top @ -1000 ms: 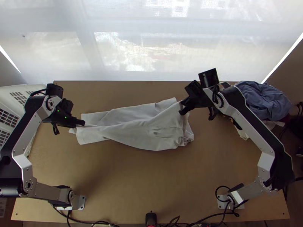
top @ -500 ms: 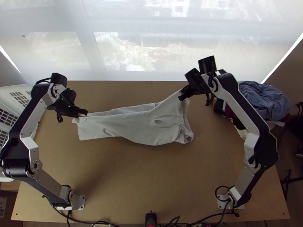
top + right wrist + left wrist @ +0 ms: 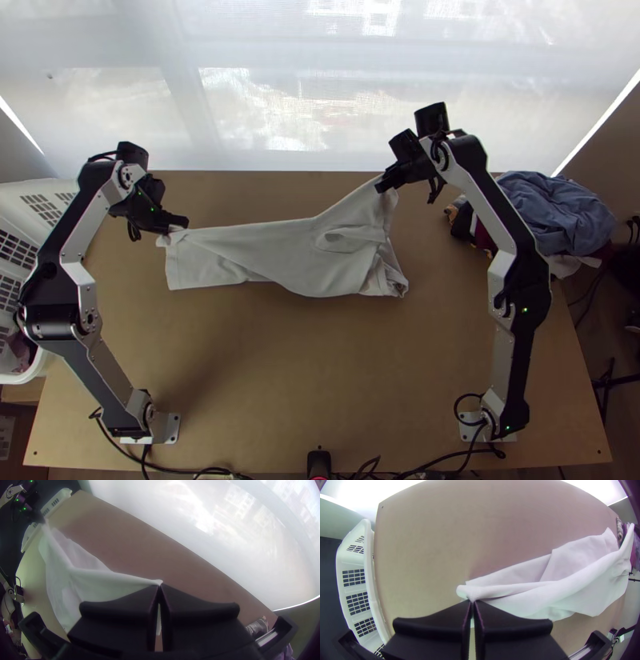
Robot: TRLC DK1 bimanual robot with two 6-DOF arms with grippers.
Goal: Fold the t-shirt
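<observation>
The white t-shirt [image 3: 280,254] stretches across the upper middle of the table, folded lengthwise into a long strip. My left gripper [image 3: 182,227] holds its left end, and my right gripper [image 3: 386,182] holds its upper right corner, pulled up to a point. In the left wrist view my left gripper [image 3: 472,602] is shut on a pinched edge of the cloth [image 3: 580,576]. The right wrist view has my right gripper [image 3: 160,586] shut on a corner of the shirt [image 3: 90,583], with the cloth slanting away from it.
A white laundry basket [image 3: 38,192] stands at the table's left edge. A pile of clothes, blue cloth [image 3: 560,210] on top, lies at the upper right. Bare wood [image 3: 296,376] lies between the arms' bases. Beyond the far edge hangs a pale screen [image 3: 320,88].
Both grippers have moved toward the far edge, still holding the shirt. The cloth has been drawn the same way, its upper right corner the most.
</observation>
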